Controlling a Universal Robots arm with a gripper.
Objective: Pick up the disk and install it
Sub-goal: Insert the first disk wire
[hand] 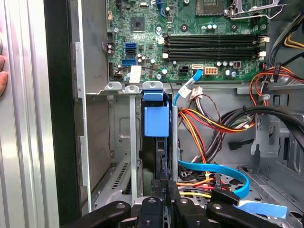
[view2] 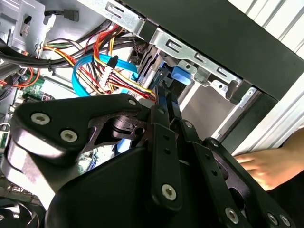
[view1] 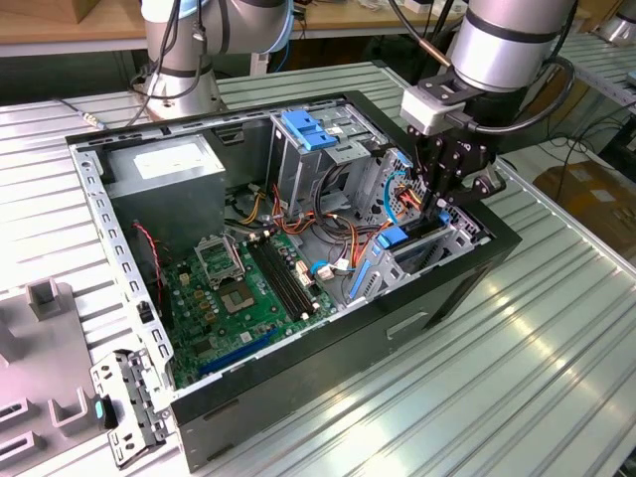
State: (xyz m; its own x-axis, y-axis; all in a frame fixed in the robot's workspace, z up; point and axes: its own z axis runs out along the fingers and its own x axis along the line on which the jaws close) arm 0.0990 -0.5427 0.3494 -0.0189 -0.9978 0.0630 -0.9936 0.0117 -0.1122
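Insertion is the step you are in, by my reading: the disk stands on edge in the narrow slot of the drive cage at a front corner of the case. Its dark slab sits between the cage's folded sheet-metal walls, and its light-blue plastic end tab is at the end nearer the motherboard. Your gripper reaches into that bay. In both wrist views its thin black fingers sit close together on the disk's slim edge — pinching it, as far as I can judge, with little more than the drive's thickness between them. I cannot tell whether the drive is fully home, because the deep end of the slot is hidden. The next move, I judge, calls for a straight line along the rails with no twist. The slot looks barely wider than the drive and its stamped steel walls are hard-edged; smooth plastic rails should slide on them but would likely bind if tilted. Mind the soft things alongside: a flat, glossy blue data cable loops just beside the fingers, and a bundle of red, yellow and orange wires sags next to the slot — springy and easy to snag. A person's hand lies just outside the case wall, by the ribbed aluminium table.
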